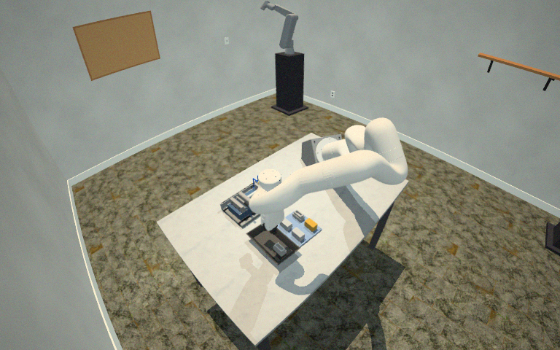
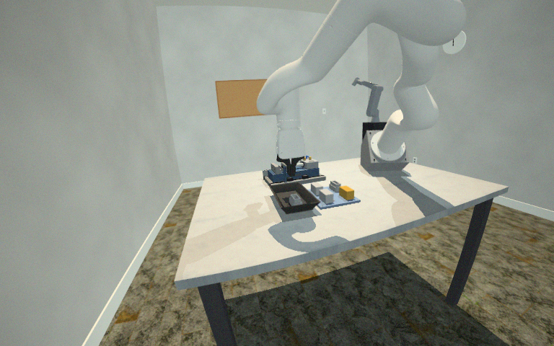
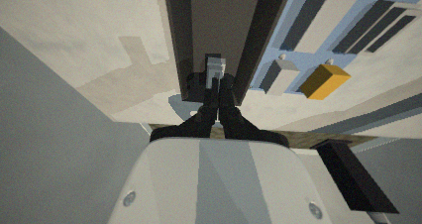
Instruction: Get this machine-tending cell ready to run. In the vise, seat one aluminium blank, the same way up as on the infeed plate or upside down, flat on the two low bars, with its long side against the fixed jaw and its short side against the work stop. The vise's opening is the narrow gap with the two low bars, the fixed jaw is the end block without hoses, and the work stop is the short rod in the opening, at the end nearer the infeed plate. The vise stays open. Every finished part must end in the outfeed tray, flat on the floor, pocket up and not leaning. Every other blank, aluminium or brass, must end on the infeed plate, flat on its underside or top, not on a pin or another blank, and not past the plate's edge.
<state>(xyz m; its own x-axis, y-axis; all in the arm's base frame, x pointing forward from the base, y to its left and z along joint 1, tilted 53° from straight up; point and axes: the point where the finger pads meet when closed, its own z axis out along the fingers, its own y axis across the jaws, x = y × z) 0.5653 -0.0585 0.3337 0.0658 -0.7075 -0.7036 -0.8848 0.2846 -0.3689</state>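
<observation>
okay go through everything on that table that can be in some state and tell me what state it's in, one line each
claw: shut, empty, above the outfeed tray's near end.
outfeed tray: holds one grey part.
finished part: lying in the tray; pocket side unclear.
infeed plate: carries four blocks.
brass blank: flat on the plate.
grey blanks: three, on the plate.
vise: whether its opening is loaded cannot be told.

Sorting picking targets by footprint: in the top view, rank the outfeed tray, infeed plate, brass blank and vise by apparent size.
1. Outfeed tray and infeed plate: too alike, both partly hidden by the arm.
2. Vise, also partly hidden.
3. Brass blank, smallest.
</observation>
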